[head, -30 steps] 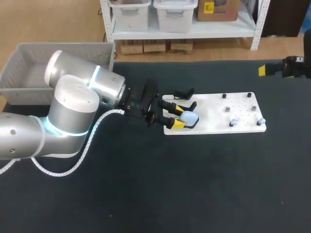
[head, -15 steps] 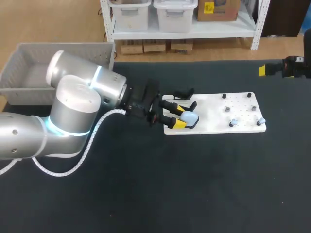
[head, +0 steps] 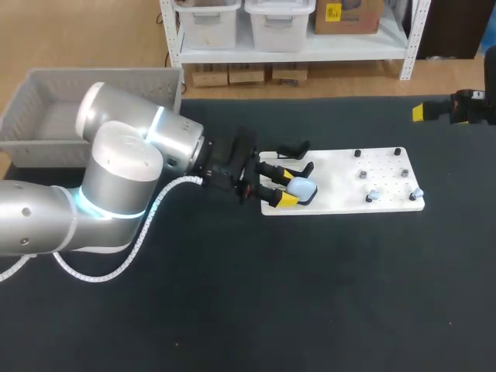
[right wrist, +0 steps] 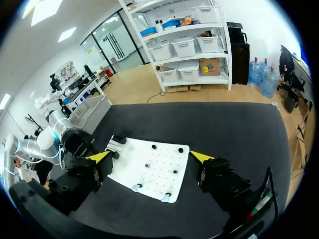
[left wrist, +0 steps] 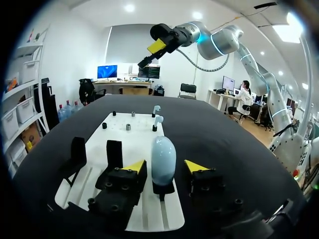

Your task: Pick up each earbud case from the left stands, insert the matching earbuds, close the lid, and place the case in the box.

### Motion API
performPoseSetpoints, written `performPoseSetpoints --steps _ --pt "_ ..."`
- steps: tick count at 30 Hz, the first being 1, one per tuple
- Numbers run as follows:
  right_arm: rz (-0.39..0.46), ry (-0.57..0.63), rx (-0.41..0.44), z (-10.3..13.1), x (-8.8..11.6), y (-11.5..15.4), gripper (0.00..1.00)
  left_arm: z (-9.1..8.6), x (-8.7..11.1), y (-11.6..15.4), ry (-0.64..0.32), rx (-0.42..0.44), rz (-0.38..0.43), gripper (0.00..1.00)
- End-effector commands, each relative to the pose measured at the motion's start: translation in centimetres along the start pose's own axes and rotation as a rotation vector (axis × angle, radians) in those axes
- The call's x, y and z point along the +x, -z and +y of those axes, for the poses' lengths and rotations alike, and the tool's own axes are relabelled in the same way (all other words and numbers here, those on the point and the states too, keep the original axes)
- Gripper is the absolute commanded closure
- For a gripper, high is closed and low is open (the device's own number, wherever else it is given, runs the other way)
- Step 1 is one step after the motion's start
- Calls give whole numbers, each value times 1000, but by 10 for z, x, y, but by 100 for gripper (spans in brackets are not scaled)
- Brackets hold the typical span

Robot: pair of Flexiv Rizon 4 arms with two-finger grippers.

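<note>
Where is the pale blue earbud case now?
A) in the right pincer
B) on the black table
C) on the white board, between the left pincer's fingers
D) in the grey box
C: the earbud case stands on the white board, with the left pincer's yellow tips either side, gaps showing.

the earbud case (left wrist: pixel 163 159) is gleaming as smooth, glossy pale plastic. the white board (head: pixel 333 174) is looking like smooth matt plastic, the surface (head: pixel 310 294) is looking matt and dark, and the left arm (head: pixel 124 167) is shining with a satin silver shell.
</note>
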State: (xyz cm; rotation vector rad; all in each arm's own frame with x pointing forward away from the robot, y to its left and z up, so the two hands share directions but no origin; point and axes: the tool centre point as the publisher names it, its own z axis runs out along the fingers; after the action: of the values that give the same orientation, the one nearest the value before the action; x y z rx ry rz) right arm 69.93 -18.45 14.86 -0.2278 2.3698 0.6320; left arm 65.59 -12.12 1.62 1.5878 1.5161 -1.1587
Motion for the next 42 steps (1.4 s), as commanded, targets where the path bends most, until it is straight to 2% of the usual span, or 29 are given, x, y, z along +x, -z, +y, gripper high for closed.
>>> performPoseSetpoints --steps 1,7,12,13,17,18,24,31,36,42 --pt "1 0 0 0 0 0 0 1 0 -3 -1 0 1 63" --pt "1 0 0 0 0 0 0 2 -1 -4 -5 2 2 61" --pt "1 0 0 0 0 0 0 3 -1 -5 -6 6 6 65" --pt "1 0 0 0 0 0 0 3 -1 -5 -6 6 7 68" --pt "1 0 0 0 0 0 0 3 -1 -5 -7 7 12 98" --pt "1 0 0 0 0 0 0 3 -1 -5 -8 7 13 100" --pt "1 0 0 0 0 0 0 -1 -6 -1 -24 -9 13 100" --pt "1 0 0 0 0 0 0 -16 -24 19 -83 -48 -24 100" --pt "1 0 0 0 0 0 0 -24 -35 30 -100 -63 -116 100" --pt "1 0 0 0 0 0 0 -31 -52 33 -118 -39 -240 100"
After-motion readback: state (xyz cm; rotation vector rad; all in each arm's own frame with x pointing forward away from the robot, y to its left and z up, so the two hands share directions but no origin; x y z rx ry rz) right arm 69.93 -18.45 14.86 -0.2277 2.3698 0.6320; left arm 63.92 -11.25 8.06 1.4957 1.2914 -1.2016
